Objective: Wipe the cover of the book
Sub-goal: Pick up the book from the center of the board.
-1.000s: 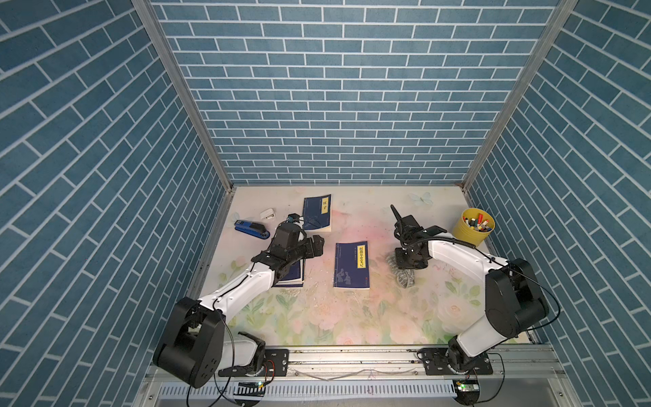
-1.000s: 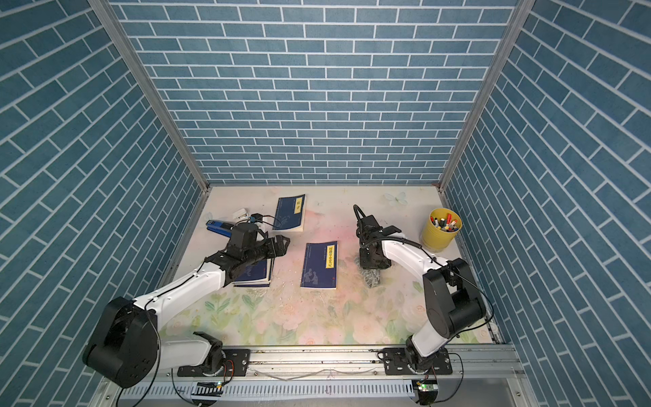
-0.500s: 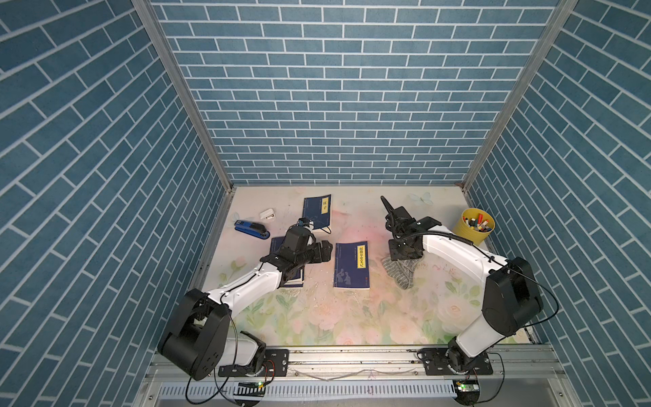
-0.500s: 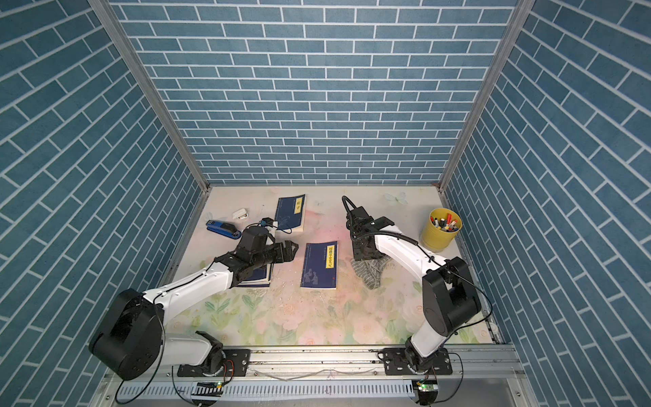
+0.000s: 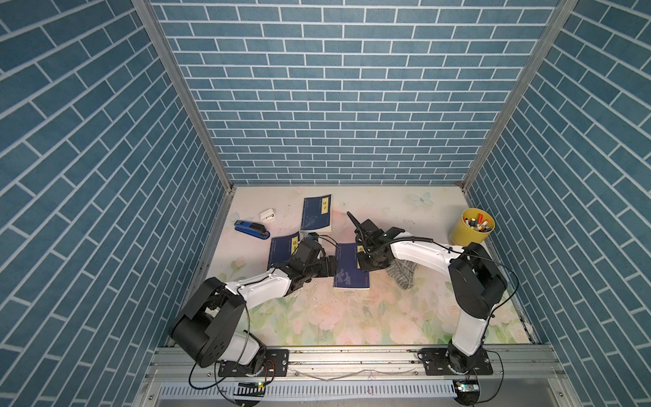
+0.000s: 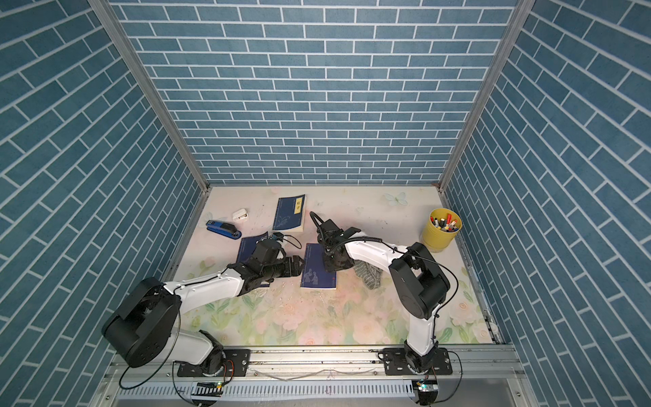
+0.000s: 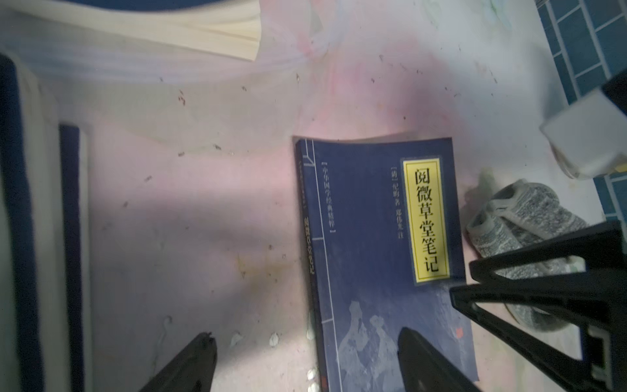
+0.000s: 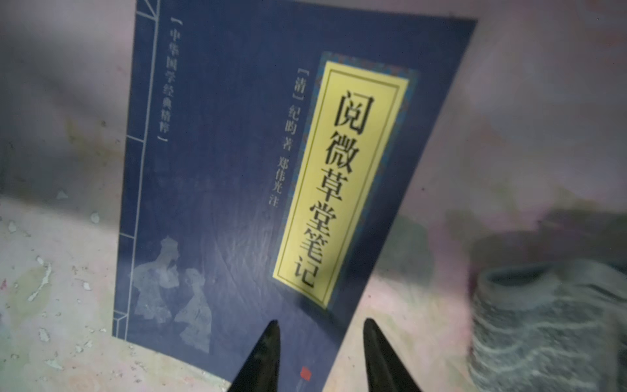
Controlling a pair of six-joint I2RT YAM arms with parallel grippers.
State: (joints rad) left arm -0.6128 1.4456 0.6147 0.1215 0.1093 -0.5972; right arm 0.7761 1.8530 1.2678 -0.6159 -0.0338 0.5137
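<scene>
Hovering at the edges of the book [image 8: 220,152], the right gripper [image 8: 319,325] and left gripper [image 7: 307,334] gape empty. The cloth [image 8: 543,322] lies just beside the book, so a stroke now could scuff it.

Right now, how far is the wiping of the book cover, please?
Done: nothing I can confirm on the book cover. In hand: the left end effector stands open at its spine edge, the right end effector open and empty over the opposite edge. Left: the grey cloth lies on the table beside the book, unheld; grasping it and wiping remain.
</scene>
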